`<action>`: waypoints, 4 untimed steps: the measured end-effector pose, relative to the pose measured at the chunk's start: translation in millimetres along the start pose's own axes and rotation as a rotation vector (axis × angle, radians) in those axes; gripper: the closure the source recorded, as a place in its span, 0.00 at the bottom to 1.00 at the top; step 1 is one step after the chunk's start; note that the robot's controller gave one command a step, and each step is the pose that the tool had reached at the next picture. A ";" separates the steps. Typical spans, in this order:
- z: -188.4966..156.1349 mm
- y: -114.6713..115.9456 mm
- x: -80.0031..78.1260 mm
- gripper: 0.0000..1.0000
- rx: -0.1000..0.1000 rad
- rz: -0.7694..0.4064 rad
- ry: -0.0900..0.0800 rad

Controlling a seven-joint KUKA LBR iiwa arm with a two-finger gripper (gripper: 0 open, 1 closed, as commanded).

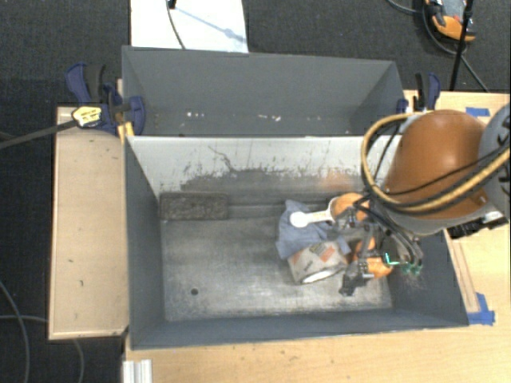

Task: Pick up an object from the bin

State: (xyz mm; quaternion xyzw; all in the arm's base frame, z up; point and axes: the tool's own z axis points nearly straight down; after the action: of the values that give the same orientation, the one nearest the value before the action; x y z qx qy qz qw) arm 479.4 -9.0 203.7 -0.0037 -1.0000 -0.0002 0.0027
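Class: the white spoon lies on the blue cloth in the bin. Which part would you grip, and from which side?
Probably the handle of the white spoon, from straight above. It is thin and straight, running right from the round bowl, so closing across its narrow width should hold. It lies flat on the blue cloth, so a sideways approach would likely snag.

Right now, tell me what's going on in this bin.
The arm has its gripper down in the right half of the grey bin, right against a small heap: a white spoon, a blue cloth and a white-and-orange container on its side. A dark grey block lies apart near the back left. Whether anything is gripped yet cannot be told.
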 end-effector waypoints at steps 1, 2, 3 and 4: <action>-3.7 0.0 -1.8 0.00 0.000 0.000 -0.008; 127.4 5.0 -32.1 1.00 0.000 -0.107 -0.037; 127.5 5.0 -32.0 1.00 0.000 -0.108 -0.036; 4.3 -4.9 -36.4 1.00 0.001 -0.168 -0.006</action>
State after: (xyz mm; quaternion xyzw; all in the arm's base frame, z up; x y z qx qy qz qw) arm 515.8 -14.2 199.2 0.0802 -0.9968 -0.0001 -0.0005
